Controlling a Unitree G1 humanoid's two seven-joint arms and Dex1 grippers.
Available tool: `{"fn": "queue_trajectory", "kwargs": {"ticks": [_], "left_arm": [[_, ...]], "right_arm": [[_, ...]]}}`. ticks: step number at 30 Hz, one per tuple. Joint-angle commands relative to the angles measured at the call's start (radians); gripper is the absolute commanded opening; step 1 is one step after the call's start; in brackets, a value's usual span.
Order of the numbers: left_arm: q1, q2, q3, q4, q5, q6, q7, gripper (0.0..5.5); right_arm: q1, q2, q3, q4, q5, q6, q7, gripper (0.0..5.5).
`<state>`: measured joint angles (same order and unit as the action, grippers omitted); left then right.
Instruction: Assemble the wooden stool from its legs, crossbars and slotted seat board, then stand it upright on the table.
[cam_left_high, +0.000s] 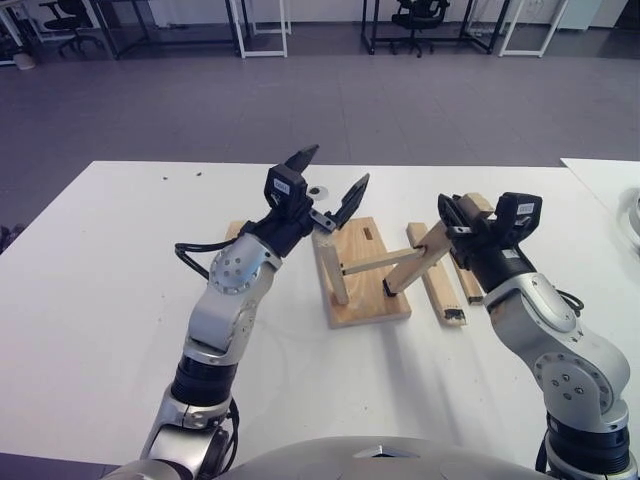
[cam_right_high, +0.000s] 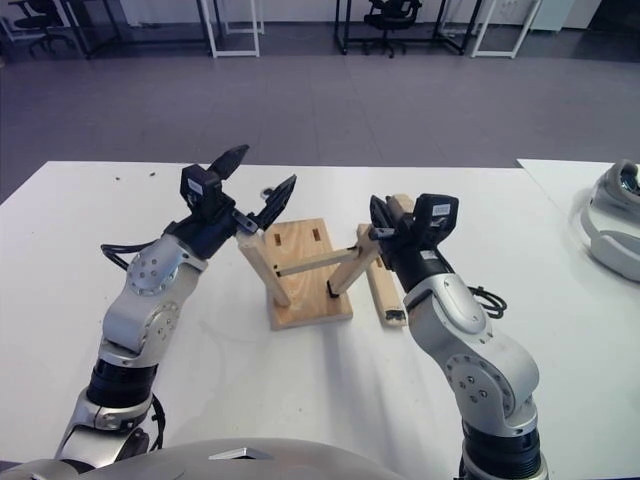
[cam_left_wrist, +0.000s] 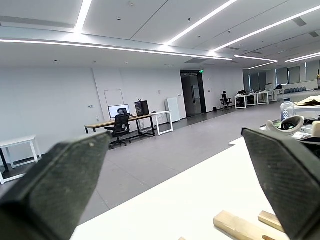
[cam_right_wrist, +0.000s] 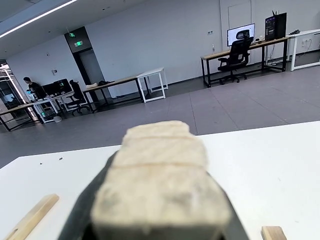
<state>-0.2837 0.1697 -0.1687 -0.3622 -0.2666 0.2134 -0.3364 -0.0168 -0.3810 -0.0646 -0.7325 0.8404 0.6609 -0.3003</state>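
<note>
The slotted seat board (cam_left_high: 368, 278) lies flat on the white table (cam_left_high: 110, 270). One leg (cam_left_high: 332, 262) leans over the board's left edge. A thin crossbar (cam_left_high: 380, 263) joins it to a second leg (cam_left_high: 420, 260). My right gripper (cam_left_high: 456, 228) is shut on that second leg's upper end, which shows close up as a wooden leg end (cam_right_wrist: 160, 190). My left gripper (cam_left_high: 338, 166) is open just above the first leg's top, its fingers (cam_left_wrist: 55, 195) wide apart with nothing between them.
Two loose wooden pieces (cam_left_high: 443, 290) lie on the table right of the board, under the held leg. Another piece (cam_left_high: 235, 230) lies behind my left arm. A small white ring (cam_left_high: 318, 190) lies beyond the board. A white headset (cam_right_high: 610, 225) sits at the far right.
</note>
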Motion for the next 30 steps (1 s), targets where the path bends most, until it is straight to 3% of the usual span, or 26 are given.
{"fn": "queue_trajectory", "kwargs": {"ticks": [1, 6, 7, 14, 18, 23, 30], "left_arm": [[0.025, 0.005, 0.010, 0.014, 0.020, 0.019, 0.008, 4.81], [0.044, -0.006, -0.006, 0.015, 0.044, 0.014, 0.024, 4.81], [0.046, -0.007, -0.012, 0.016, 0.048, 0.011, 0.026, 4.81], [0.043, 0.004, -0.055, 0.098, 0.201, -0.104, 0.084, 4.81], [0.041, -0.022, -0.082, 0.142, 0.286, -0.161, 0.137, 4.81], [0.033, -0.076, -0.129, 0.126, 0.362, -0.172, 0.208, 4.81], [0.068, -0.033, -0.062, -0.042, 0.306, -0.184, 0.167, 4.81]], "right_arm": [[0.072, -0.030, 0.069, 0.059, -0.130, 0.034, 0.051, 1.00], [0.066, -0.059, 0.117, 0.068, -0.235, 0.005, 0.129, 1.02], [0.058, -0.062, 0.136, 0.071, -0.231, 0.030, 0.142, 1.42], [0.027, -0.053, 0.235, 0.106, -0.240, 0.115, 0.292, 2.71], [-0.018, -0.036, 0.238, 0.066, -0.236, 0.104, 0.336, 2.71], [-0.062, -0.133, 0.347, 0.029, -0.346, 0.160, 0.400, 2.71], [-0.065, -0.034, 0.093, 0.063, -0.168, 0.169, 0.427, 2.71]]}}
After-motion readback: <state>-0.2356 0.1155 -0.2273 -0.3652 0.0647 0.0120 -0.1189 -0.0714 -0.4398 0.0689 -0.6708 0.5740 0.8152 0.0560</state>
